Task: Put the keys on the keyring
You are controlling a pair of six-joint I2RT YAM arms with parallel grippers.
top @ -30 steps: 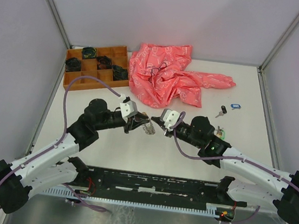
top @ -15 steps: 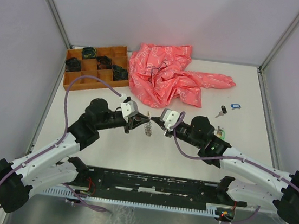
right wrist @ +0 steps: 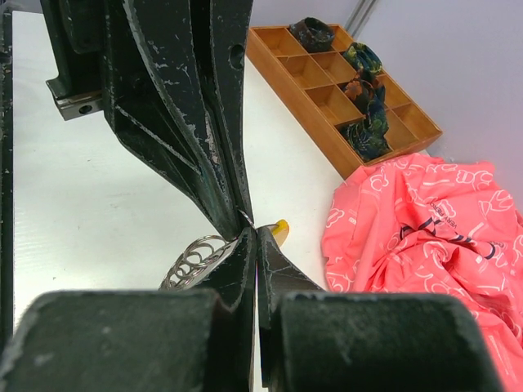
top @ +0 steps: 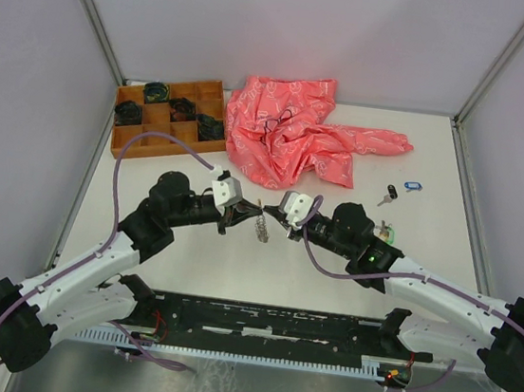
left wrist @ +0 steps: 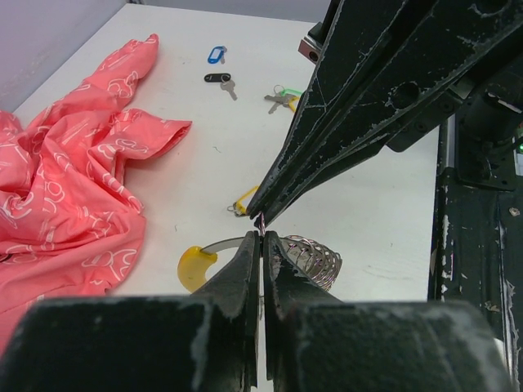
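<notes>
Left wrist cam: the left gripper point(left wrist: 261, 245) is clamped fully closed on the silvery coiled-wire keyring point(left wrist: 315, 255) with its yellow plastic segment, mid-table, probably to steady the wire for threading. Right gripper point(left wrist: 261, 219) is pinched closed too, tips touching the left's at the wire; can't tell what it holds, though a yellow tag point(left wrist: 247, 198) peeks out beside it, so maybe a key. Blue-tagged silver key point(left wrist: 216, 55), black-tagged key point(left wrist: 219, 79) and green-tagged keys point(left wrist: 282, 98) lie well apart on the white table point(left wrist: 180, 163), unthreaded.

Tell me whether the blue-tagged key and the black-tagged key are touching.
Apart. The left wrist view shows bare table between the blue-tagged key and the black-tagged key; the top view shows the same gap.
</notes>
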